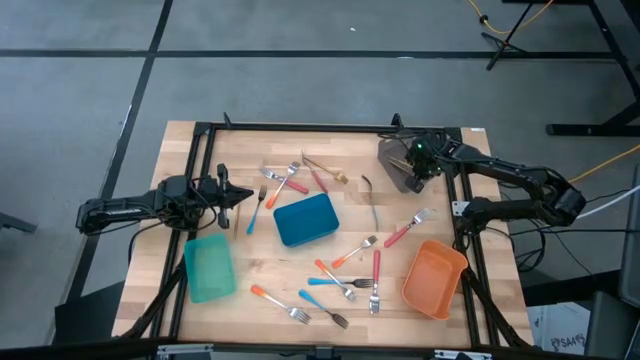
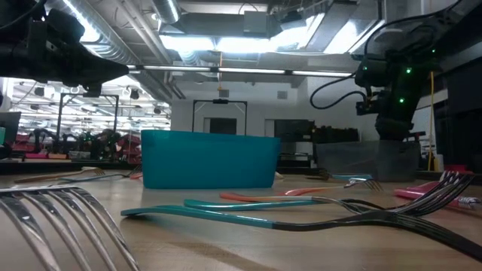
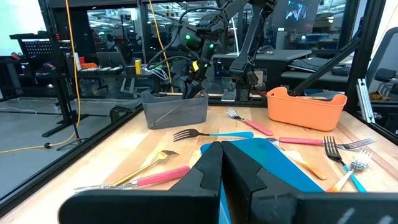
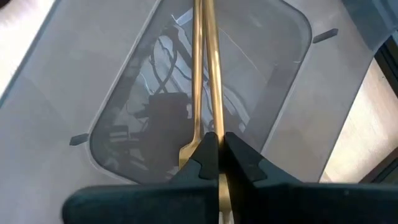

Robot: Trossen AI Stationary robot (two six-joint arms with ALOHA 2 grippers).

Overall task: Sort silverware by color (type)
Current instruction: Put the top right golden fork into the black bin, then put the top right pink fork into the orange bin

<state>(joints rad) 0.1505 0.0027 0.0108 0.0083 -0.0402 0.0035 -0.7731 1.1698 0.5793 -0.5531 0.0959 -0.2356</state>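
High view: 4 bins sit on the wooden table [image 1: 250,275], a teal bin [image 1: 209,268] at lower left, a blue bin [image 1: 306,219] in the centre, an orange bin [image 1: 432,279] at lower right and a grey bin [image 1: 400,165] at upper right. The right gripper [image 4: 213,152] hangs directly over the grey bin, fingers pinched narrow on 1 gold utensil [image 4: 207,68] whose long handle runs down into the bin's interior. The left gripper [image 1: 243,195] hovers at centre left, beside a blue-handled fork [image 1: 254,212]; its fingers are closed together with nothing between them. The rest of the silverware [image 1: 340,270] lies scattered: roughly 4 pink-handled, 4 orange-handled and 3 blue-handled pieces, plus 1 gold fork [image 1: 322,167] near the top centre.
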